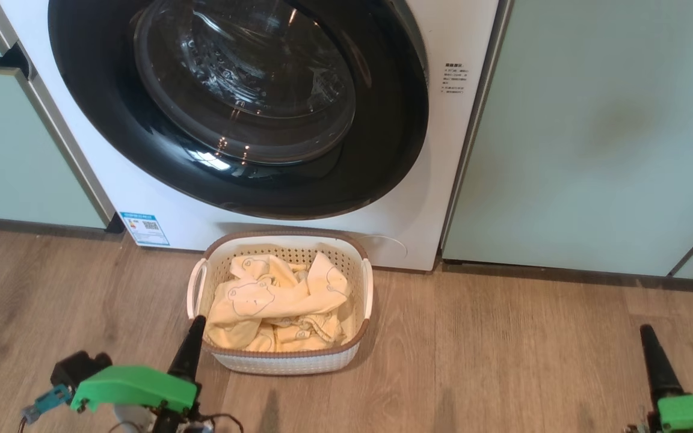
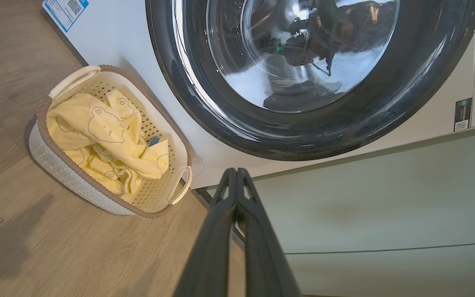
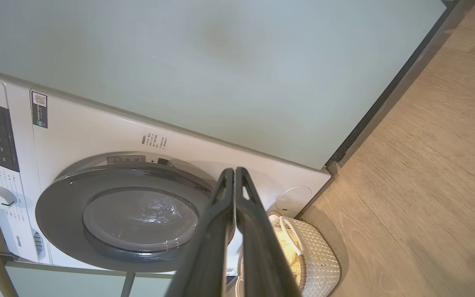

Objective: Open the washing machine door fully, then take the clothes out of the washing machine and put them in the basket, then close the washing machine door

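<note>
The washing machine door (image 1: 238,108) fills the upper middle of the head view. It seems to sit shut against the white washing machine (image 1: 160,207), though the latch is hidden. Below it, at centre frame, the clothes (image 1: 280,300) lie heaped in the basket (image 1: 286,233). The left gripper (image 1: 198,323) at lower left and the right gripper (image 1: 647,332) at lower right are both closed, holding nothing.

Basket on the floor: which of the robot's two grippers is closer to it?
Left. The left gripper has its tip by the near left corner of the basket; the right gripper is well off to the basket's right, with bare floor between.
</note>
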Tool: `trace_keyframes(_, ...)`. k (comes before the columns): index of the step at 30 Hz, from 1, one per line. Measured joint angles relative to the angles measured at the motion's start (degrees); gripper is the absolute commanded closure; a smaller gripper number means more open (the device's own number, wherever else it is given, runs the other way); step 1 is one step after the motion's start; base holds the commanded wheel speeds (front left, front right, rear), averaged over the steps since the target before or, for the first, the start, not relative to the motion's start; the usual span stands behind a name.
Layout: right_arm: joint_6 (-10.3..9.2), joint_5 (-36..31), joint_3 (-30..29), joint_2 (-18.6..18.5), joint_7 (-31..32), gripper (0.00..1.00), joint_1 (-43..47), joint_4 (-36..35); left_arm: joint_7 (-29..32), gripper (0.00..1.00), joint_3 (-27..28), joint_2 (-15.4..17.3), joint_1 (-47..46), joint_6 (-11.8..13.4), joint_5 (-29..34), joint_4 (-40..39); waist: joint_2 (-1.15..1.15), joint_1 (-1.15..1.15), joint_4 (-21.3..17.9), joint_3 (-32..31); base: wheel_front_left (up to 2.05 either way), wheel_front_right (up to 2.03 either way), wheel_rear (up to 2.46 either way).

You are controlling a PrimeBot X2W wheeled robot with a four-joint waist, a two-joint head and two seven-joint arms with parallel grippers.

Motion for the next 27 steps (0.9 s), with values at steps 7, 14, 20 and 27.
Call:
trace_keyframes(7,0.00,4.27,-0.47,0.00,1.08,1.00,-1.60,0.57,1.22,1.00,0.32,-0.05,-1.16,-0.05,-4.66,0.69,0.00,0.00,0.12,-0.02,0.00,0.00,0.00)
trace_keyframes(14,0.00,8.57,-1.29,-0.01,2.22,1.00,-1.70,1.11,2.37,1.00,1.38,-0.09,-1.85,-0.51,-9.47,1.12,0.00,0.00,0.24,-0.04,0.00,0.00,0.00)
trace_keyframes(20,0.00,12.16,-1.81,-0.01,3.25,1.00,-2.42,1.44,3.22,1.00,1.53,-0.15,-2.10,-0.55,-13.40,1.44,0.00,0.00,0.34,-0.05,0.00,0.00,0.00)
trace_keyframes(27,-0.01,16.30,-2.42,-0.02,4.53,1.00,-4.03,1.68,4.48,1.00,1.68,-0.24,-3.22,-0.57,-18.03,2.04,0.00,0.00,0.46,-0.07,0.00,0.00,0.00)
